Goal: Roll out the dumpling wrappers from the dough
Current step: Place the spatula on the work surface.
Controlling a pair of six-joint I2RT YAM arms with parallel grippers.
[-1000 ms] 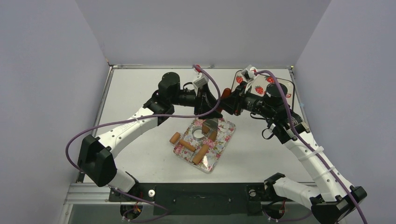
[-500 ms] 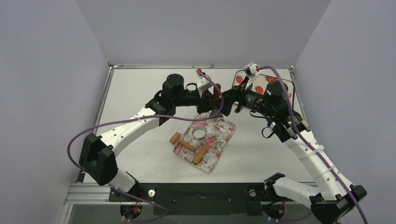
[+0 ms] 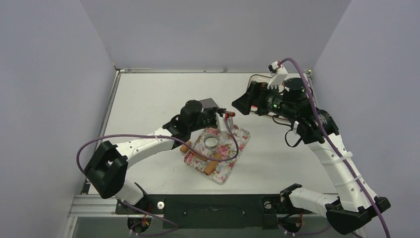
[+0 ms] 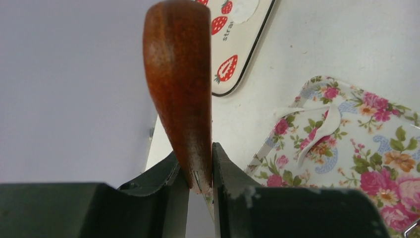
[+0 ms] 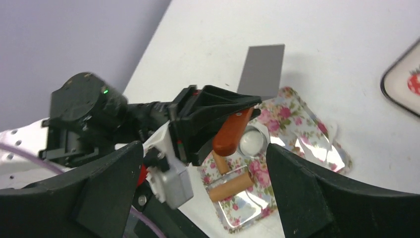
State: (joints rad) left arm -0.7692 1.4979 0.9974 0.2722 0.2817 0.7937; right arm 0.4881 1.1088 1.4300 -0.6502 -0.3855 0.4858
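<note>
Dough [image 5: 251, 142], a white round patch, is seated inside a hollow silver metal ring [image 3: 205, 142] on the flower-patterned tray [image 3: 235, 148] at the top view's centre. A spatula with reddish-brown wooden handle [image 4: 178, 74] is clamped in the left gripper [image 4: 200, 171] just above the tray, probably for lifting the dough. The right gripper [image 5: 204, 148] is held spread wide and empty at upper right, clear of the work.

Robot lab cell, bare lilac walls [image 3: 208, 29], white table [image 3: 148, 94]
</note>
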